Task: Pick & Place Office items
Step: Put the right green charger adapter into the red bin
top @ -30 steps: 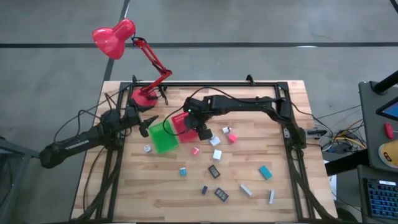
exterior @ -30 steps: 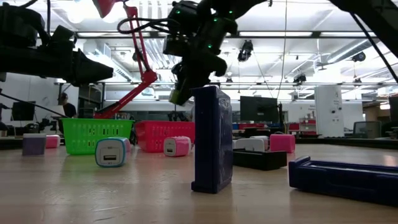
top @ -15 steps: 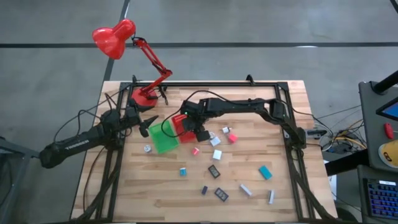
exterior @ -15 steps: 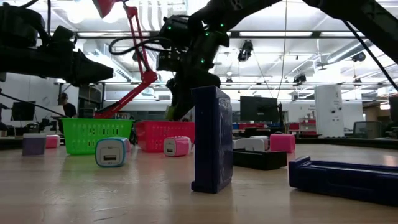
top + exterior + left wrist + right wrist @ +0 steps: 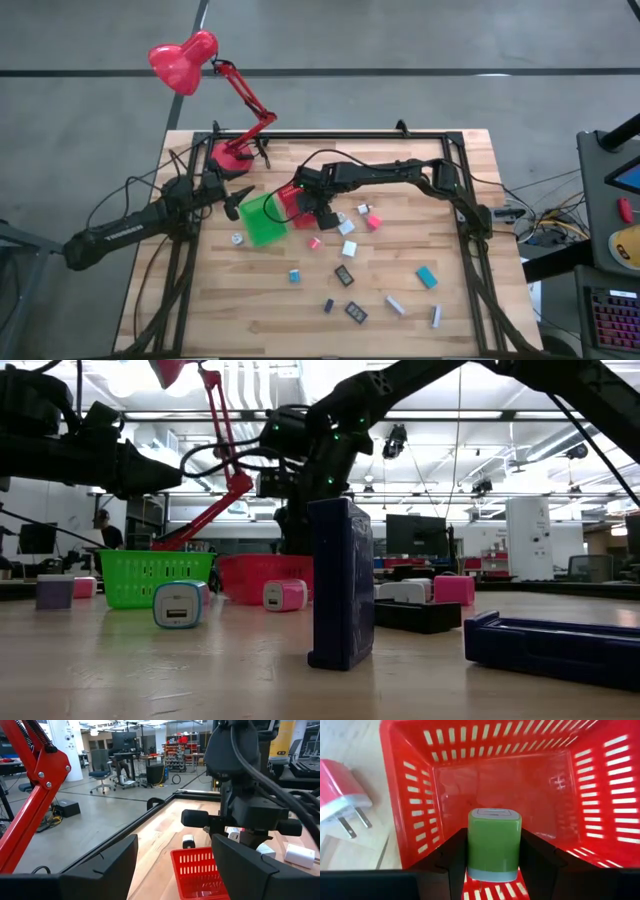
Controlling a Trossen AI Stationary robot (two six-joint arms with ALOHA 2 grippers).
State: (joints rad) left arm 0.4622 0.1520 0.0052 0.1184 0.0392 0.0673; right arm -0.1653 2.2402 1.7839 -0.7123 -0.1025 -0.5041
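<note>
A: Far left of the table, the left gripper point(image 5: 236, 204) hangs above the wood beside the green bin point(image 5: 262, 219), fingers spread wide and nothing between them.

B: Behind it stands the red desk lamp point(image 5: 183, 62), base on the far edge, head leaning out over the floor.

A: Moving right, the red bin point(image 5: 530, 785) sits just beside the green one. The right gripper point(image 5: 494, 865) is over it, clamped on a green charger cube point(image 5: 494, 844) with a grey top face, held above the bin's solid floor.

B: A pink-and-white plug adapter point(image 5: 340, 795) lies on the table just outside that bin, prongs pointing along its side.

A: Across the middle and right the office items lie scattered: a pink cube point(image 5: 314, 242), a white block point(image 5: 349, 248), a small blue cube point(image 5: 295, 275), black rectangular pieces point(image 5: 344, 275).

B: Furthest right, a teal block point(image 5: 427, 277) and a grey-white stick point(image 5: 436, 316), well apart from both bins.
</note>
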